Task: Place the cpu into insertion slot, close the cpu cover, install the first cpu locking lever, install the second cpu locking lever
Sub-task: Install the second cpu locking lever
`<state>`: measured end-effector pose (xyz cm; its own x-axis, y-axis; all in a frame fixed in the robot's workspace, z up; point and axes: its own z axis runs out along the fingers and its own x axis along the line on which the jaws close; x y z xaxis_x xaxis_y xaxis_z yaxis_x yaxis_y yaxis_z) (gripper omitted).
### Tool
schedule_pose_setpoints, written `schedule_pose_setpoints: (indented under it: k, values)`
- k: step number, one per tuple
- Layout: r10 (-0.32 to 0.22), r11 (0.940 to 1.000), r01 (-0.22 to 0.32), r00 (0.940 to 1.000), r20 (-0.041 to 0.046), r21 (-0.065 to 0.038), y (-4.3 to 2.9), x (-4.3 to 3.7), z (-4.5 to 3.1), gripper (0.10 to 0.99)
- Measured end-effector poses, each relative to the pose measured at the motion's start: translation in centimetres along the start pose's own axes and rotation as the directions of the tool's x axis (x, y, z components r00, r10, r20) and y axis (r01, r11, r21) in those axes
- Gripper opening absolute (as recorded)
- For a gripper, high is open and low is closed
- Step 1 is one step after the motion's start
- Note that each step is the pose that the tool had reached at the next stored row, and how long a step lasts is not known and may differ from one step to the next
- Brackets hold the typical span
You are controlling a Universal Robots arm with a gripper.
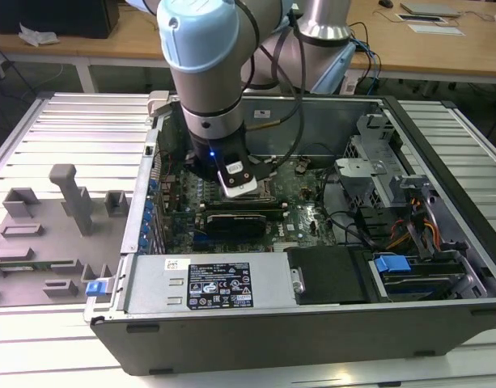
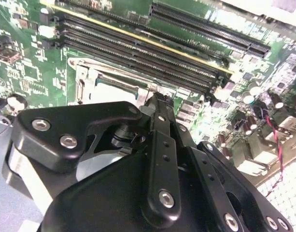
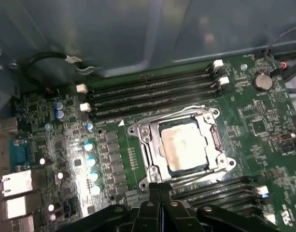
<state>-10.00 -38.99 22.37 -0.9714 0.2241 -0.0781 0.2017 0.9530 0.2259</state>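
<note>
In the first wrist view the cpu point(image 3: 184, 145) lies flat in the insertion slot point(image 3: 160, 152), its dull silver top showing. The cpu cover point(image 3: 211, 140) rests down around it as a metal frame. A thin wire lever point(image 3: 162, 115) runs along the side nearest the memory slots, and another point(image 3: 201, 173) runs along the side nearest my fingers. Whether either is latched I cannot tell. My gripper point(image 3: 156, 186) is shut with nothing between its fingers, just off the slot's edge. In the second wrist view the gripper point(image 2: 160, 102) points at the cover's corner point(image 2: 87, 79).
The arm's wrist point(image 1: 219, 145) reaches down inside the open computer case point(image 1: 442, 162). Long black memory slots point(image 3: 152, 92) flank the socket. A long black card point(image 1: 239, 220) and cables point(image 1: 369, 230) lie close by. Grey fixture blocks point(image 1: 69, 202) stand at the exterior view's left.
</note>
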Motion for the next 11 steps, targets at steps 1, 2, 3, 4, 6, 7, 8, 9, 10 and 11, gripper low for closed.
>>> schedule_pose_setpoints:
  k: [1, 2, 3, 4, 6, 7, 8, 9, 10, 11]
  values:
    - [-0.001, 1.0, 0.001, 1.0, -0.0004, 0.006, 0.02, -0.08, -0.01, 0.106]
    - [-0.001, 0.9999, 0.001, 1.0, -0.001, 0.012, 0.05, -0.22, 0.01, 0.106]
    - [0.0, 0.9999, 0.0, 1.0, -0.0024, 0.014, 0.1, -0.47, 0.04, 0.106]
    - [0.0, 0.9999, 0.0, 1.0, -0.003, 0.014, 0.16, -0.74, 0.07, 0.106]
    - [0.001, 0.9999, -0.001, 1.0, -0.0056, 0.015, 0.29, -1.36, 0.15, 0.106]
    - [0.002, 0.9999, -0.001, 1.0, -0.0073, 0.016, 0.37, -1.74, 0.2, 0.106]
    - [0.002, 0.9999, -0.002, 1.0, -0.0087, 0.016, 0.42, -2.02, 0.23, 0.106]
    - [0.003, 0.9998, -0.002, 0.9999, -0.0109, 0.017, 0.52, -2.47, 0.29, 0.106]
    - [0.003, 0.9998, -0.003, 0.9999, -0.0127, 0.018, 0.58, -2.77, 0.33, 0.106]
    - [0.003, 0.9998, -0.003, 0.9999, -0.0159, 0.021, 0.67, -3.23, 0.39, 0.106]
